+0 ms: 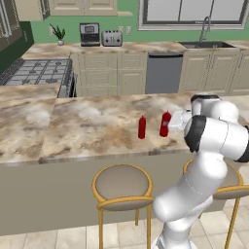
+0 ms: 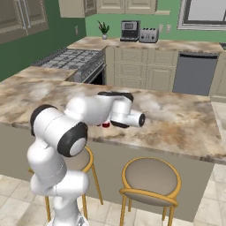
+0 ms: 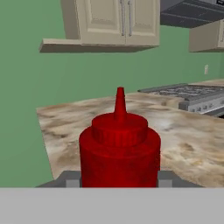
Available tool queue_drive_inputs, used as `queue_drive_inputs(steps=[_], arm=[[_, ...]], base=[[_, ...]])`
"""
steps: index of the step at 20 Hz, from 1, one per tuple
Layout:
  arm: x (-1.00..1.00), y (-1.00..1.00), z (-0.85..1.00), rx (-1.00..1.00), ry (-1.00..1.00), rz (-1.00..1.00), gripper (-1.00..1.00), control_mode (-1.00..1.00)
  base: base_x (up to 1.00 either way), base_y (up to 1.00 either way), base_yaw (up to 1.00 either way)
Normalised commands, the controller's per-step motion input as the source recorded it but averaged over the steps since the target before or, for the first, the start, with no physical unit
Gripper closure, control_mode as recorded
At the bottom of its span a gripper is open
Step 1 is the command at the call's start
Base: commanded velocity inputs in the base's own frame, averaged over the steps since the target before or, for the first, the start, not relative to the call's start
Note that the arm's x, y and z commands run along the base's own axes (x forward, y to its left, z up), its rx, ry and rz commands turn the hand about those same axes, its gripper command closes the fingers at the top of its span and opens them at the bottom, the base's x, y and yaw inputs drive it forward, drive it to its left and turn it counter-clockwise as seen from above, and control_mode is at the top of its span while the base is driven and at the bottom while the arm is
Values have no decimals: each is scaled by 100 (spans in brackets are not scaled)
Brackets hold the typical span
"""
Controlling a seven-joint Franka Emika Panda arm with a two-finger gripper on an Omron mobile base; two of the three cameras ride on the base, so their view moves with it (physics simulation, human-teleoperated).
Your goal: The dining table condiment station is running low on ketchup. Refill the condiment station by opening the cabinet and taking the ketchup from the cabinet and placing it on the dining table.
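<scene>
two ketchup bottles (image 1: 142,127) stand side by side on the dining table (image 1: 87,126).

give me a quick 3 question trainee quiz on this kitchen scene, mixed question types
1. True or false: both red ketchup bottles stand upright on the dining table.
2. Multiple choice: what sits between the gripper fingers in the hand view? A) a dark bowl B) a ketchup bottle C) a toaster
3. Short answer: how many stools stand in front of the dining table in the right base view?

Key
1. True: the free bottle and the held one both stand upright on the top.
2. B
3. Two: one stool beside the arm, another stool partly behind it.
</scene>
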Motion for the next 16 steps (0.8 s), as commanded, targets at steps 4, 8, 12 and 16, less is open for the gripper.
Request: queue_drive_inputs(steps=[4, 8, 12, 16], arm=[[9, 0, -34, 0, 0, 0, 100, -100], [15, 0, -26, 0, 0, 0, 100, -100], [20, 0, -21, 0, -1, 0, 100, -100], [26, 0, -19, 0, -1, 0, 100, -100]], base=[[0, 0, 0], [0, 0, 0], [0, 0, 0], [0, 0, 0]])
